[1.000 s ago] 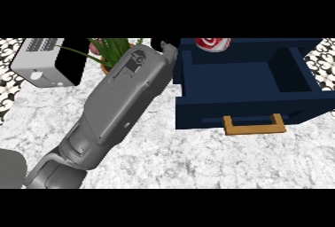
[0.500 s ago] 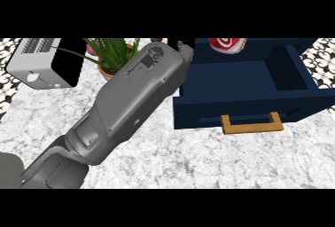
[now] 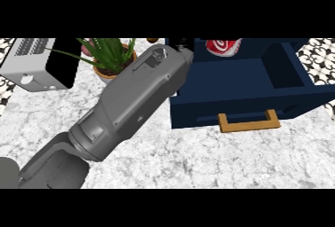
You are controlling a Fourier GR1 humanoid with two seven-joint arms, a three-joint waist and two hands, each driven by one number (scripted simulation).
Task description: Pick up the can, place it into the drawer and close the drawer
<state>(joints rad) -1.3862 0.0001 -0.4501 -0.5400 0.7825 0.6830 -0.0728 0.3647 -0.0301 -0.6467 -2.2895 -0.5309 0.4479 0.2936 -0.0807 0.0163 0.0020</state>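
1. I see the left forearm (image 3: 131,102) run from the lower left corner up to the open navy drawer (image 3: 229,104), at its far left corner.
2. Only a black sliver of the left hand (image 3: 181,43) shows past the wrist, so I cannot tell how its fingers are set.
3. The red-and-white can (image 3: 223,46) is at the drawer's far end, just right of that hand and cut off by the view's top edge. I cannot tell whether it is held.
4. The drawer's wooden handle (image 3: 248,123) faces me over the marble counter (image 3: 196,155).
5. A potted plant (image 3: 108,55) and a toaster (image 3: 33,64) stand to the left.
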